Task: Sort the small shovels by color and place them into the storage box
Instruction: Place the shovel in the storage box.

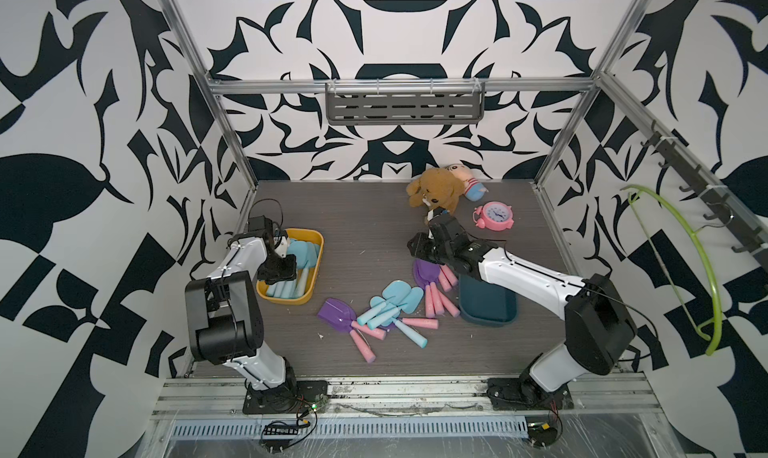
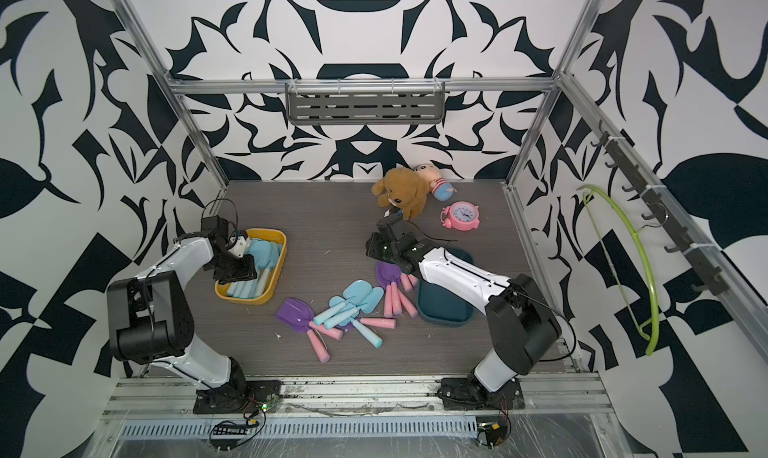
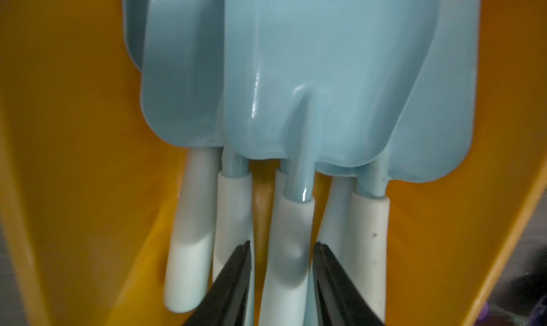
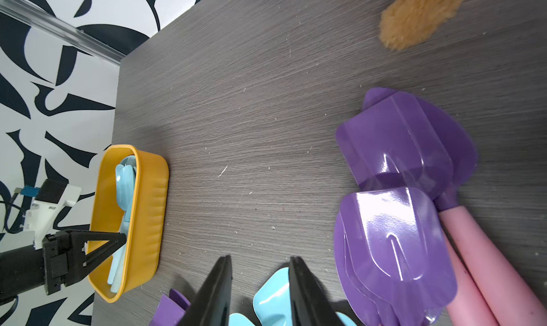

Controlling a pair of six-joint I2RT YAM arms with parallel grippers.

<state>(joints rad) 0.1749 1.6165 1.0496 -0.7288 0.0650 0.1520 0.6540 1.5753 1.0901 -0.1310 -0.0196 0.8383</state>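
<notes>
Loosely, left gripper (image 3: pixel 282 244) straddles blue shovel handle (image 3: pixel 293 218), jaws parted; right gripper (image 4: pixel 261 259) gapes empty

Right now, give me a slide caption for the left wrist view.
Left gripper open astride a pale handle, light blue shovels nested in yellow box.

The box (image 1: pixel 286 300) is yellow. The blue shovels (image 1: pixel 397 295) are light blue with paler handles; the purple shovels (image 1: pixel 334 314) have pink handles. The tray (image 1: pixel 486 306) is dark teal, the clock (image 1: pixel 494 215) pink, the plush (image 1: pixel 436 192) brown. The bench (image 1: pixel 365 227) is grey wood-grain, and the walls (image 1: pixel 83 102) are patterned black and white.
</notes>
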